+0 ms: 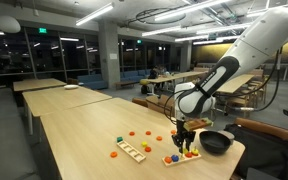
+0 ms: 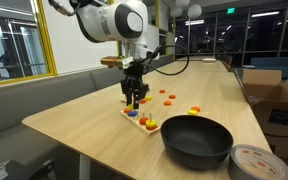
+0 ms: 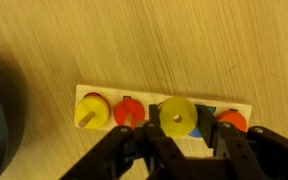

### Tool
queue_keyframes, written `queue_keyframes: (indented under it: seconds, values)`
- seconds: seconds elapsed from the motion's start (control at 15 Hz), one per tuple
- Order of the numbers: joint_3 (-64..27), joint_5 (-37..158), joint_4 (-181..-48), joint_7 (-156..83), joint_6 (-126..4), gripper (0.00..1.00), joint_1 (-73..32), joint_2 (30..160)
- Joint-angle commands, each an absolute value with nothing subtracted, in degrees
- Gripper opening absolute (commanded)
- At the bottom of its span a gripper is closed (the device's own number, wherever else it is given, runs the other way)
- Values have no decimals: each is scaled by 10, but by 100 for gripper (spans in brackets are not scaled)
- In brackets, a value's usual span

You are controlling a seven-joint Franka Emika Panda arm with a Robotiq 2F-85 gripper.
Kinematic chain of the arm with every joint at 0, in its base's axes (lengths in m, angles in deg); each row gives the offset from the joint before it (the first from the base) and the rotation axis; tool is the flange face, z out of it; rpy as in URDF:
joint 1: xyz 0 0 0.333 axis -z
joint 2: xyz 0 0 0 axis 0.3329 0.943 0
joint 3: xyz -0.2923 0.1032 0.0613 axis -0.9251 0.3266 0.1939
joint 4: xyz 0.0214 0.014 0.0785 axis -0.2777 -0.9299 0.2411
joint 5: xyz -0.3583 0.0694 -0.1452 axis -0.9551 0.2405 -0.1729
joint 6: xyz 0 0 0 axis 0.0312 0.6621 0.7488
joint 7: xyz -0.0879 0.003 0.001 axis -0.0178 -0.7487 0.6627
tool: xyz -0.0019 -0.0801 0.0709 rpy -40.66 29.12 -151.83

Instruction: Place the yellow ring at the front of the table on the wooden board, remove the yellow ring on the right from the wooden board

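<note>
My gripper (image 3: pixel 177 135) hangs just above the wooden board (image 3: pixel 154 93) and is shut on a yellow ring (image 3: pixel 177 116), one finger on each side of it. The ring sits over the board's middle, above a blue piece. On the board, another yellow ring (image 3: pixel 91 110) sits on the left peg, a red ring (image 3: pixel 129 112) beside it, and an orange ring (image 3: pixel 232 121) to the right. In both exterior views the gripper (image 1: pixel 183 140) (image 2: pixel 134 100) stands over the board (image 1: pixel 181 157) (image 2: pixel 142 120) near the table's end.
A black bowl (image 1: pixel 216 142) (image 2: pixel 197 140) stands close beside the board. A second wooden board (image 1: pixel 131 151) lies further along the table. Loose coloured rings (image 1: pixel 132 133) (image 2: pixel 169 97) are scattered near it. A cardboard box (image 2: pixel 274 95) stands off the table.
</note>
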State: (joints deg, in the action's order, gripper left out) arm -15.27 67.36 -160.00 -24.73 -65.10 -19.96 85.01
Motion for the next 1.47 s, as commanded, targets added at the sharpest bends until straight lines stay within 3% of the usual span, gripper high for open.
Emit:
queue_keyframes:
  seconds: [0.0,1.4]
  values:
    - [-151,675,-1596,-250,-646,17,-201,849]
    - [-154,675,-1565,-251,-640,17,-200,883]
